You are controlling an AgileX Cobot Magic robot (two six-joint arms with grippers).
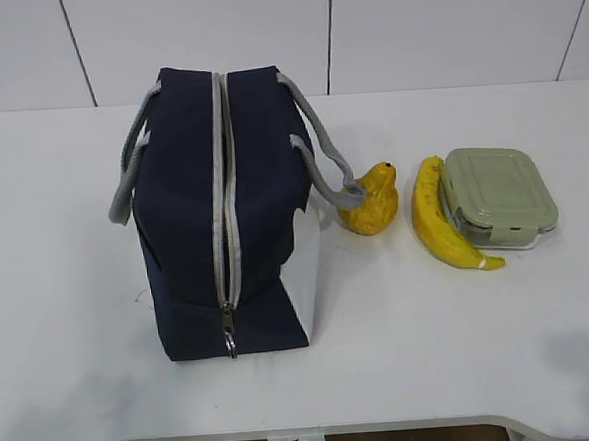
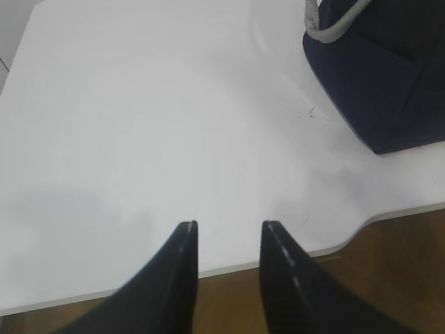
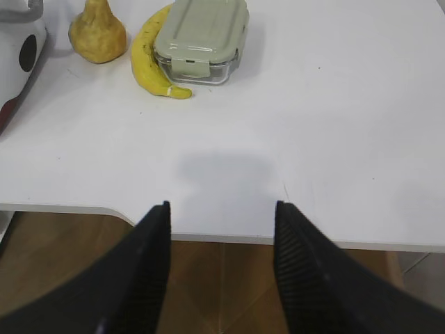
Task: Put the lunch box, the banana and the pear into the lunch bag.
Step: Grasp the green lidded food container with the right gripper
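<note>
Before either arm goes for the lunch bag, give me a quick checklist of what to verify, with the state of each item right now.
1. Lunch bag open for loading: not ok, the zipper is undone but the gap along the top is narrow.
2. Left gripper free: ok, jaws apart, nothing between them.
3. Right gripper free: ok, jaws apart and empty.
4. Pear reachable: ok, upright beside the bag, though a rope handle hangs against it.
5. Banana and lunch box reachable: ok, lying side by side, touching.
6. Lunch box lid clipped shut: cannot tell for certain.
</note>
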